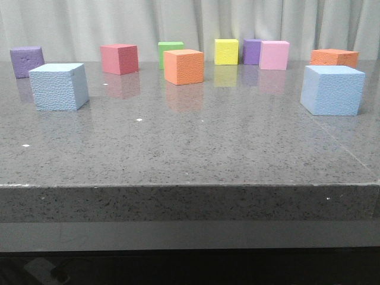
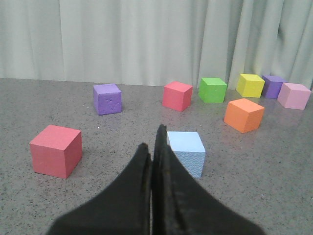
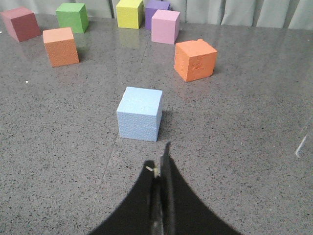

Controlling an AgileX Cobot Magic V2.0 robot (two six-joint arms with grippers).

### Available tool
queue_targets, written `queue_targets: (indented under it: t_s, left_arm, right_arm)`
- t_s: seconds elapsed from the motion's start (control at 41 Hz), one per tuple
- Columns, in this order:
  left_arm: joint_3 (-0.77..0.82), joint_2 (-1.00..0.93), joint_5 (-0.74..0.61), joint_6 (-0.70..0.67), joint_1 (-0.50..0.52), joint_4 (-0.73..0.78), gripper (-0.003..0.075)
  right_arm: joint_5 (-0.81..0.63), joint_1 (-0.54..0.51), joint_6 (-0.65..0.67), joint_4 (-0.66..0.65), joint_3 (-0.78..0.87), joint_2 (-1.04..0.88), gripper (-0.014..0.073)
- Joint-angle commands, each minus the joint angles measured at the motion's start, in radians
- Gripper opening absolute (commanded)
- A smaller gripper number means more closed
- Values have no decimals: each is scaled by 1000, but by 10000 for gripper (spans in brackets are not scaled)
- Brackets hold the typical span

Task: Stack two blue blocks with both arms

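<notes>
The left pincer (image 2: 155, 147) is clenched, its dark fingers pressed together with nothing between them. In the left wrist view one sky-blue block (image 2: 187, 152) sits on the worktop at about 1 o'clock from the fingertips, close beyond them; whether it touches them cannot be told. A red cube (image 2: 55, 150) lies off at 9 o'clock, a purple cube (image 2: 107, 98) at 11 o'clock and farther back.

The right pincer (image 3: 160, 164) is likewise clenched and empty. The other sky-blue block (image 3: 140, 113) rests at roughly 11 o'clock from its tips, near but clearly apart, with bare grey worktop (image 3: 234, 147) between them. An orange cube (image 3: 195, 59) stands at 1 o'clock beyond it, a pink cube (image 3: 165, 26) at 12 o'clock well back.

In the front view neither pincer shows. The two blue blocks sit well apart, one at the left (image 1: 59, 86) and one at the right (image 1: 331, 89), both flat on the speckled stone worktop (image 1: 190, 148). Behind them runs a loose row of smaller cubes: purple, red, green (image 1: 170, 52), orange, yellow (image 1: 226, 51), purple, pink, orange.
</notes>
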Motion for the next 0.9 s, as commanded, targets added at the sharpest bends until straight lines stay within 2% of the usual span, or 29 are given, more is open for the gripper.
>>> queue_targets:
  t_s: [0.0, 0.317, 0.39, 0.439, 0.537, 0.585, 0.634, 0.707, 0.878]
  left_arm:
    - [-25, 28, -74, -6, -7, -5, -20]
    - [-25, 28, -89, -6, -7, -2, -20]
    - [-25, 28, -89, -6, -7, -2, -3]
    - [-25, 28, -89, -6, -7, 7, 59]
    - [-25, 28, -83, -6, -7, 86, 258]
    - [-25, 28, -80, -6, -7, 107, 370]
    - [-25, 28, -80, -6, -7, 111, 463]
    - [-25, 28, -80, -6, -7, 111, 507]
    - [-25, 28, -80, -6, -7, 111, 465]
  right_arm:
    - [-68, -4, -10, 12, -24, 27, -124]
    - [-70, -4, -10, 13, -24, 29, -113]
    - [-77, -4, -7, 13, -24, 29, -22]
    - [-82, -4, -7, 13, -24, 29, 85]
    - [-86, -4, -7, 13, -24, 29, 337]
    - [-85, -4, -7, 13, -24, 29, 411]
    - [-85, -4, -7, 13, -24, 29, 447]
    - [-85, -4, -7, 13, -24, 29, 452]
    - [-85, -4, -7, 13, -24, 29, 453]
